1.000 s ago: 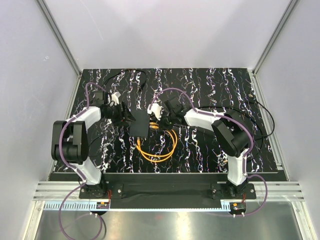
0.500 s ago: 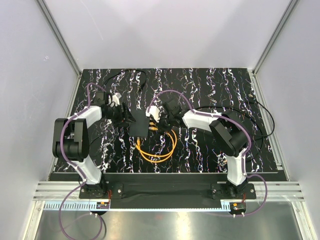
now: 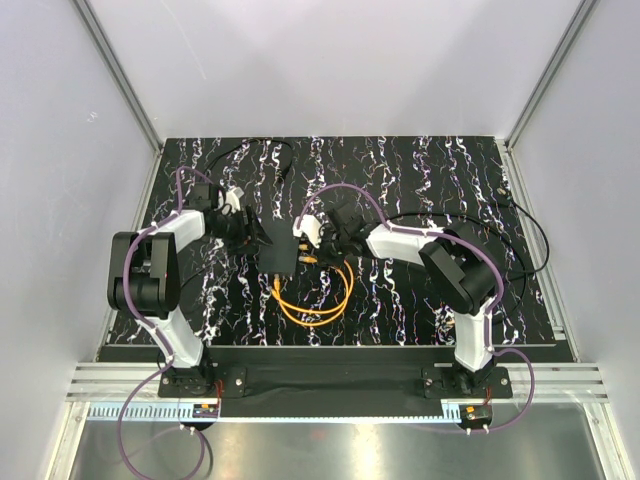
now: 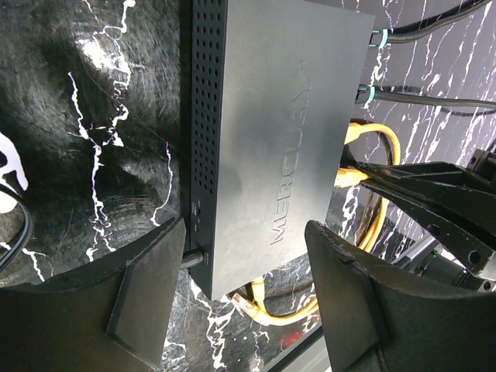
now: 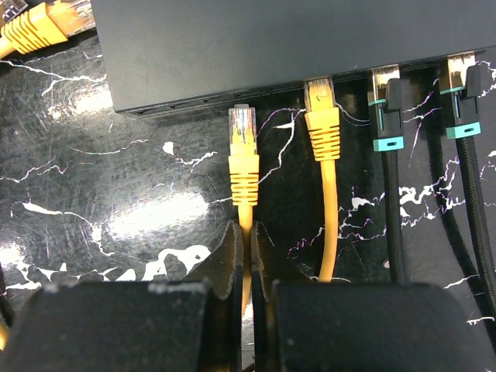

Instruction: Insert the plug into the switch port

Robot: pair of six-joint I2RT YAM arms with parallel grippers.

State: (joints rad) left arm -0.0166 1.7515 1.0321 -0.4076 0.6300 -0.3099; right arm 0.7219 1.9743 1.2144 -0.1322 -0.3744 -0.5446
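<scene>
The switch (image 3: 278, 252) is a flat matte-black box; its port edge (image 5: 271, 84) faces my right gripper. My right gripper (image 5: 249, 232) is shut on the orange cable just behind the plug (image 5: 243, 128). The plug's clear tip points at the port edge, a short gap away and outside it. In the top view the right gripper (image 3: 322, 243) is right of the switch. My left gripper (image 4: 248, 291) is open, with one finger (image 4: 147, 287) on each side of the switch's near end (image 4: 287, 132). In the top view the left gripper (image 3: 253, 233) is at the switch's left.
A second orange plug (image 5: 322, 101) sits in a port to the right of the held one, then two black cables with teal collars (image 5: 385, 108). A loose orange plug (image 5: 39, 27) lies at the switch's far corner. The orange coil (image 3: 315, 295) lies in front of the switch.
My right gripper has moved left with the plug, up close to the switch's right edge. My left gripper has shifted slightly and stays around the switch's left end.
</scene>
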